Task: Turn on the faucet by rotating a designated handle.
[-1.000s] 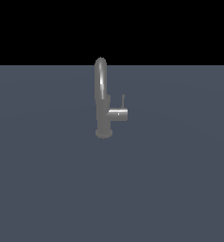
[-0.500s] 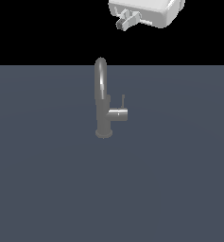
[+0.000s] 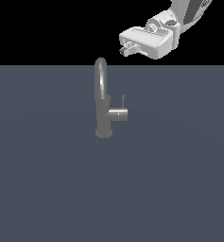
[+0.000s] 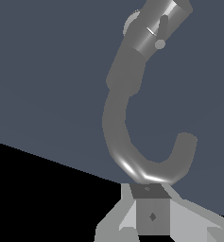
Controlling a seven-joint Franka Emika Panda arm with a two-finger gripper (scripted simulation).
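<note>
One small grey metallic faucet [image 3: 102, 101] with a tall arched gooseneck spout stands on a flat slate-blue surface [image 3: 47, 179], slightly left of centre in the upper half of the exterior frame. Its round base sits on the surface, and one short horizontal cylinder juts toward the exterior view's right. From that cylinder one thin grey lever handle [image 3: 123, 101] rises upright, just beside the spout column and apart from it. In the wrist view the same faucet [image 4: 132, 108] fills the middle of the frame, its handle [image 4: 162, 29] a dark rod against the cylinder near the upper right.

Nothing else lies on the surface, and nothing stands between the arm and the faucet.

One white robot gripper [image 3: 127, 49] hangs in the upper right of the exterior frame, above and to the right of the spout's arch, well apart from the handle. It holds and touches nothing. Whether its jaws are parted or closed cannot be told from either view.
</note>
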